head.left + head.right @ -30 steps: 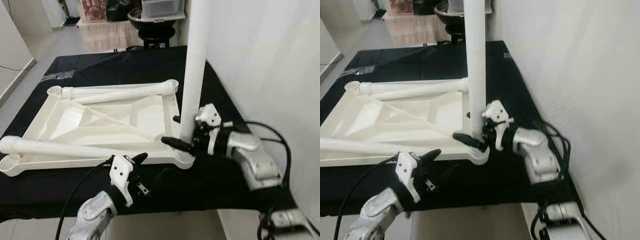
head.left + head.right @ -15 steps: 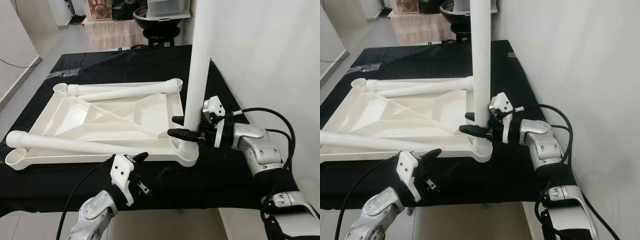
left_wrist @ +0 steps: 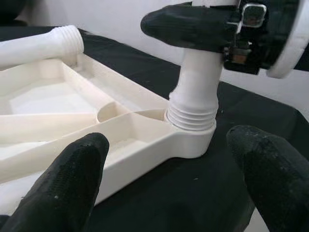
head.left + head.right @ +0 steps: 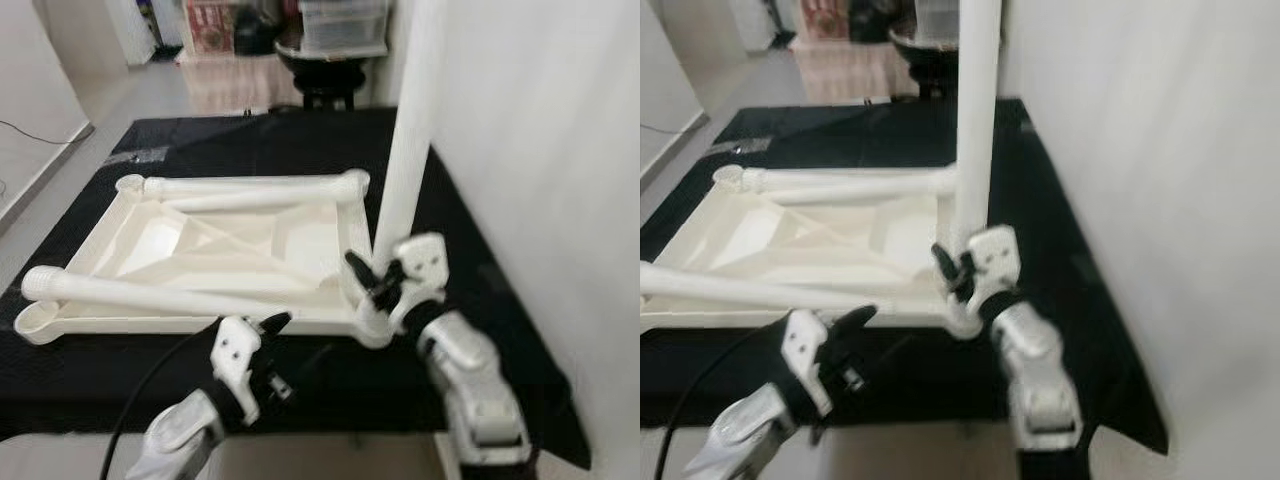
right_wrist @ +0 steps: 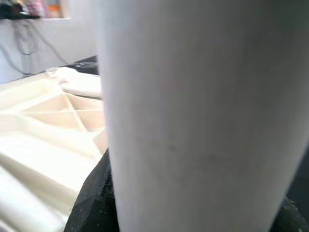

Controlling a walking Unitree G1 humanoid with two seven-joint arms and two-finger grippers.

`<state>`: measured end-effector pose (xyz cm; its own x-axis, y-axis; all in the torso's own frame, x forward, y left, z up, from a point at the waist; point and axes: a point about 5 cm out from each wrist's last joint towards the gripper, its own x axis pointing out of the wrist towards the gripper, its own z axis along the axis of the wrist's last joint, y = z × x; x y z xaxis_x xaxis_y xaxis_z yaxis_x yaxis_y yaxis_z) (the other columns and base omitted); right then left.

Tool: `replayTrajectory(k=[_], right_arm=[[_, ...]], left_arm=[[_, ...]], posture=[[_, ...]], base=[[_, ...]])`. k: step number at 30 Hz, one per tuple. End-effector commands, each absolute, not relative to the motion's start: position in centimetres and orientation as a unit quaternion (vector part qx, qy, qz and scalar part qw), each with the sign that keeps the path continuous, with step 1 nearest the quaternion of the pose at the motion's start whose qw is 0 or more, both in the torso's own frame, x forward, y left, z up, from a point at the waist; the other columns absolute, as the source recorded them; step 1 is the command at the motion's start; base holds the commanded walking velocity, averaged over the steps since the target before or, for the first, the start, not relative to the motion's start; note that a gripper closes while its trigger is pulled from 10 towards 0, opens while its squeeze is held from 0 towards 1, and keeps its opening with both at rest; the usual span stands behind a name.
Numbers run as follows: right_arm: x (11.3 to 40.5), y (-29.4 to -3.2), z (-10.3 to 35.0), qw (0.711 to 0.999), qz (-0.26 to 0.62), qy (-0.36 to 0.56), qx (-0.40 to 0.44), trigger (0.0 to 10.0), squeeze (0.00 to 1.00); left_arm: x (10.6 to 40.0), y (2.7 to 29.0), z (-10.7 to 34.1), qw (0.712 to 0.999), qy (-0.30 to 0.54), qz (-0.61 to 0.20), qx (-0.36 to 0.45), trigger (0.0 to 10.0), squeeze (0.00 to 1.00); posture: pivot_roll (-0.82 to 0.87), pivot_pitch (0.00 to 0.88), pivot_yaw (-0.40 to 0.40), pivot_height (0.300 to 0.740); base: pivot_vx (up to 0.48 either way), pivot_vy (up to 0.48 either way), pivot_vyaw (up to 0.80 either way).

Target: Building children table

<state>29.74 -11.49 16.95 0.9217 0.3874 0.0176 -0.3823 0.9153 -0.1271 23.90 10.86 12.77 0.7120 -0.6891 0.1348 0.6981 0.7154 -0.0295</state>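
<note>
The tabletop (image 4: 230, 255) lies upside down on a black cloth (image 4: 470, 290), ribs up. One leg (image 4: 408, 140) stands upright in the corner socket (image 3: 190, 133) at the top's 4 o'clock, its threaded end seated there. Three loose legs lie across the top: two far legs (image 4: 250, 188) along the 12 o'clock edge and a near leg (image 4: 150, 293) slanting along the 7 o'clock edge.

The right arm reaches up from 5 o'clock, forearm raised toward the socket. The right gripper (image 4: 378, 275) is clamped on the leg just above the threads, one finger (image 3: 186, 24) pressed across the post.

The left arm comes in from 6 o'clock, low, its wrist angled toward the same corner. The left gripper (image 4: 268, 335) hovers just off the top's near edge, its fingers (image 3: 67, 179) spread wide and touching nothing.

Beyond the cloth at 12 o'clock stands a dark stool (image 4: 325, 85).
</note>
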Motion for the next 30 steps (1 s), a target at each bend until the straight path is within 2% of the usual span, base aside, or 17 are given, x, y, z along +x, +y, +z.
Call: replayTrajectory(k=[1,2,3,6,7,9,11,13,14,15,19,20,22,26,27,28,30], right_arm=[[30.0,-11.6,12.7,0.973,0.202,0.081,-0.071,0.0,0.0],[30.0,-11.6,12.7,0.973,0.202,0.081,-0.071,0.0,0.0],[30.8,-12.1,13.0,0.978,0.185,0.076,-0.064,10.0,0.0],[31.4,-12.4,13.4,0.981,0.178,0.065,-0.05,10.0,0.0],[32.0,-12.5,14.0,0.979,0.197,0.048,-0.031,10.0,1.0],[32.4,-12.5,14.7,0.975,0.22,0.031,-0.011,10.0,1.0],[33.1,-12.7,16.9,0.955,0.295,-0.011,0.008,10.0,1.0],[33.1,-12.7,16.9,0.955,0.295,-0.011,0.008,10.0,1.0],[33.3,-12.9,17.6,0.945,0.327,-0.022,0.007,10.0,1.0],[33.0,-13.3,18.3,0.934,0.357,-0.027,-0.007,10.0,0.0],[32.6,-14.3,18.7,0.918,0.394,-0.021,-0.026,10.0,0.0],[32.7,-15.3,18.8,0.897,0.439,-0.012,-0.048,10.0,0.0],[32.6,-15.7,18.9,0.884,0.464,-0.007,-0.06,10.0,0.0],[32.7,-15.9,19.0,0.874,0.481,-0.004,-0.067,10.0,0.0],[32.6,-16.1,18.9,0.857,0.511,0.009,-0.071,10.0,0.0],[32.9,-16.5,18.6,0.846,0.527,0.024,-0.076,1.9,0.0],[33.5,-16.8,18.5,0.847,0.525,0.03,-0.072,1.9,0.0]], left_arm=[[23.9,11.0,12.6,0.922,-0.048,-0.382,-0.04,10.0,0.0],[23.9,11.0,12.6,0.922,-0.048,-0.382,-0.04,10.0,0.0],[24.0,11.0,12.6,0.923,-0.049,-0.379,-0.042,10.0,0.0],[24.0,11.0,12.6,0.924,-0.05,-0.376,-0.043,10.0,0.0],[24.1,10.9,12.6,0.925,-0.05,-0.375,-0.044,10.0,0.0],[24.1,10.9,12.6,0.925,-0.051,-0.374,-0.044,10.0,0.0],[24.1,10.7,12.5,0.924,-0.05,-0.376,-0.045,10.0,0.0],[24.1,10.7,12.5,0.924,-0.05,-0.376,-0.045,10.0,0.0],[24.2,10.7,12.5,0.924,-0.05,-0.377,-0.046,10.0,0.0],[24.2,10.5,12.5,0.923,-0.049,-0.378,-0.046,10.0,0.0],[24.1,10.4,12.5,0.923,-0.048,-0.38,-0.046,10.0,0.0],[24.1,10.4,12.4,0.923,-0.047,-0.38,-0.045,10.0,0.0],[24.1,10.3,12.4,0.923,-0.047,-0.381,-0.044,10.0,0.0],[24.1,10.3,12.4,0.922,-0.046,-0.381,-0.043,10.0,0.0],[24.1,10.2,12.3,0.922,-0.045,-0.383,-0.04,10.0,0.0],[24.1,10.2,12.2,0.921,-0.044,-0.385,-0.037,10.0,0.0],[24.1,10.1,12.2,0.921,-0.042,-0.386,-0.034,10.0,0.0]], posture=[[-0.08,0.135,0.029,0.74],[-0.08,0.135,0.029,0.74],[-0.08,0.132,0.028,0.74],[-0.08,0.129,0.028,0.74],[-0.07,0.126,0.024,0.74],[-0.07,0.125,0.024,0.74],[-0.08,0.117,0.018,0.74],[-0.08,0.117,0.018,0.74],[-0.07,0.116,0.015,0.74],[-0.06,0.111,0.006,0.74],[-0.06,0.109,0.004,0.74],[-0.06,0.103,0.001,0.74],[-0.06,0.1,0.0,0.74],[-0.06,0.1,0.0,0.74],[-0.05,0.094,-0.002,0.74],[-0.05,0.092,-0.005,0.74],[-0.05,0.088,-0.004,0.74]], base=[[0.0,0.0,0.0],[0.0,0.0,0.0],[0.0,0.0,0.0],[0.0,0.0,0.0],[0.0,0.0,0.0],[0.0,0.0,0.0],[0.0,0.0,0.0],[0.0,0.0,0.0],[0.0,0.0,0.0],[0.0,0.0,0.0],[0.0,0.0,0.0],[0.0,0.0,0.0],[0.0,0.0,0.0],[0.0,0.0,0.0],[0.0,0.0,0.0],[0.0,0.0,0.0],[0.0,0.0,0.0]])
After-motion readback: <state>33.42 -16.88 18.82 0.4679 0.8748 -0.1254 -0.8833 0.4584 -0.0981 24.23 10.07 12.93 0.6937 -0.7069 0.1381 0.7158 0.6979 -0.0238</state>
